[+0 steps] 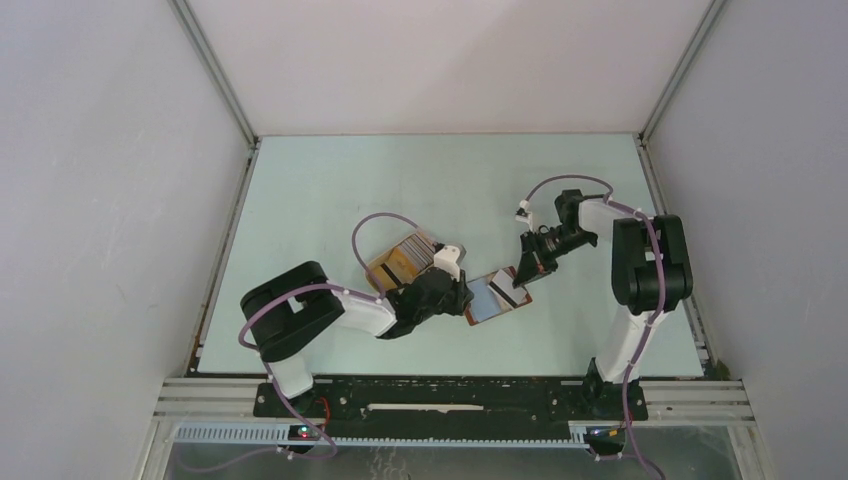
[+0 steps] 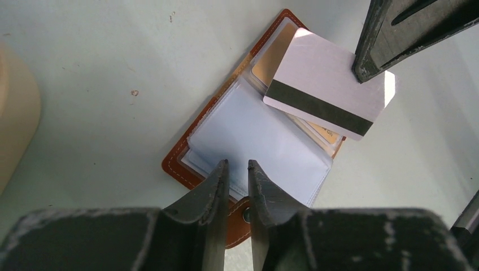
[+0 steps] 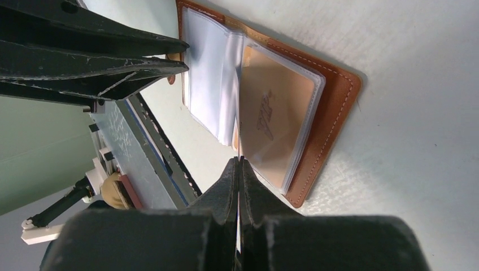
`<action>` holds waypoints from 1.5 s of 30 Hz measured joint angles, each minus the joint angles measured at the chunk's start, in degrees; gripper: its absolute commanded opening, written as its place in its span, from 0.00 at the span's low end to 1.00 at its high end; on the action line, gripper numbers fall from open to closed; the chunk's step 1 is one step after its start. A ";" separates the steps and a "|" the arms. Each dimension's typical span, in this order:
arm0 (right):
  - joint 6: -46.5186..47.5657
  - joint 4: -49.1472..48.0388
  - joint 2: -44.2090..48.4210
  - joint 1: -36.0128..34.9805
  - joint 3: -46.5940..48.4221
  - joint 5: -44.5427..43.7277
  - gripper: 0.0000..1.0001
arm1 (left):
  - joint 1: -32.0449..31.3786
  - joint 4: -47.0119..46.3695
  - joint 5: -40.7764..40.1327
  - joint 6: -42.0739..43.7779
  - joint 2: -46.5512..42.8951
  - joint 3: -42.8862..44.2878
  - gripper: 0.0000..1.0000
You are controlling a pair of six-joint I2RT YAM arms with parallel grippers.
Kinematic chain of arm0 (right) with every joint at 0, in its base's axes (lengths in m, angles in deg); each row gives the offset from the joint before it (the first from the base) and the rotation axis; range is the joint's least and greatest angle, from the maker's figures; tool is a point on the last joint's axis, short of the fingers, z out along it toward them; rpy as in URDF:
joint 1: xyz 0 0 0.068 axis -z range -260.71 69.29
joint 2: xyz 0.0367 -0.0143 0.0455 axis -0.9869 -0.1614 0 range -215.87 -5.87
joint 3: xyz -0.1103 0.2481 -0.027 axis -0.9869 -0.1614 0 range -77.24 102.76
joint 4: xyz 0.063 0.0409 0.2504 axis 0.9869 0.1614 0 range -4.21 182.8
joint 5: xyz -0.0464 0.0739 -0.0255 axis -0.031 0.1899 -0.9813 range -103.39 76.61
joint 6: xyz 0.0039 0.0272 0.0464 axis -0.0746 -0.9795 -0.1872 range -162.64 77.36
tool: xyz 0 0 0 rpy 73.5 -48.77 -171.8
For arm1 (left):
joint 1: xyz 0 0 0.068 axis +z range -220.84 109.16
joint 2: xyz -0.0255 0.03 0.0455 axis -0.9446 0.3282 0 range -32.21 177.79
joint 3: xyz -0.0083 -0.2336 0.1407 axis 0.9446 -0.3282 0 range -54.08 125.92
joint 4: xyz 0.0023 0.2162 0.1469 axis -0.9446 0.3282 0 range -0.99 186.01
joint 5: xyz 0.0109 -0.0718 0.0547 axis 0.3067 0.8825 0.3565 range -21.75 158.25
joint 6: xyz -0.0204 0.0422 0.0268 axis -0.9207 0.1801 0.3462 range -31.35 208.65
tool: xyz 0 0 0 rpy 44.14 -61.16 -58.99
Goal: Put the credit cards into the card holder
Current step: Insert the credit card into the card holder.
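The reddish-brown card holder (image 1: 483, 309) lies open on the table, its clear pockets (image 2: 254, 132) facing up. One pocket holds an orange card (image 3: 277, 113). My left gripper (image 2: 237, 165) sits over the holder's near edge. Its fingers are closed to a narrow gap, and the strap tab (image 2: 242, 217) lies between them. My right gripper (image 3: 239, 162) is shut on a white card with a black stripe (image 2: 325, 84). It holds that card tilted over the holder's far half, edge-on among the pockets in the right wrist view. More credit cards (image 1: 410, 250) stand in a row in the tan tray.
The tan tray (image 1: 383, 270) sits just left of the holder, behind my left wrist, and shows at the left edge (image 2: 14, 113) of the left wrist view. Both grippers (image 1: 528, 262) crowd close over the holder. White walls close in the table.
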 measured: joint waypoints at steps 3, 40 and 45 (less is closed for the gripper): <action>0.02 0.07 -0.81 -0.02 0.00 0.22 0.00 | 0.00 0.83 -0.42 0.00 0.04 0.46 0.21; -0.48 1.29 -5.88 0.24 0.48 6.84 0.00 | 0.00 2.62 -0.70 -0.09 0.28 1.42 0.22; -2.91 -1.49 -5.90 -0.83 0.46 6.97 0.00 | 0.00 2.62 -0.61 -0.09 0.28 1.42 0.20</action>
